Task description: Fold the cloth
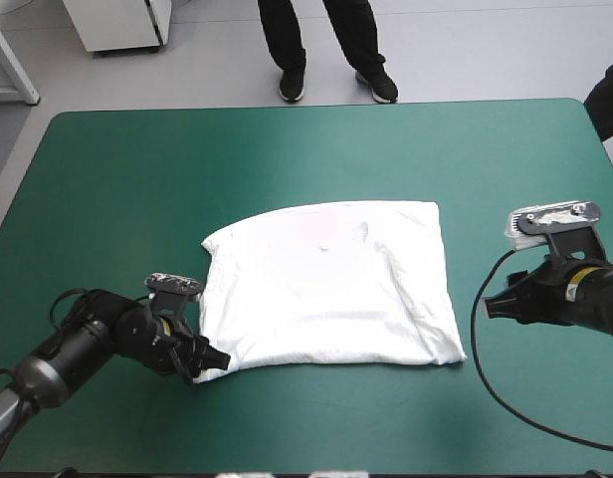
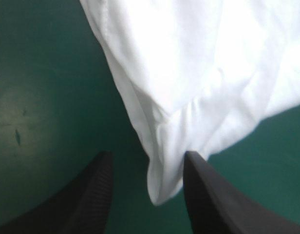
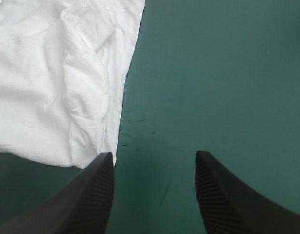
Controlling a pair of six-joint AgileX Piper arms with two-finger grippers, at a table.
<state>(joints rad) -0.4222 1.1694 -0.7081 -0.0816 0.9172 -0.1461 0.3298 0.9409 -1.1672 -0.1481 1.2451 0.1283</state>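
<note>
The white T-shirt lies folded into a rough rectangle in the middle of the teal-green cover. My left gripper is low at the shirt's near left corner. In the left wrist view that corner hangs between the open black fingers of the left gripper, close to one of them. My right gripper hovers to the right of the shirt's near right corner, apart from it. The right gripper is open over bare cover, with the T-shirt's edge just beside one finger.
Bare teal-green cover surrounds the shirt on every side, widest toward the left and the right. A few small dark marks dot the cover ahead of the right gripper.
</note>
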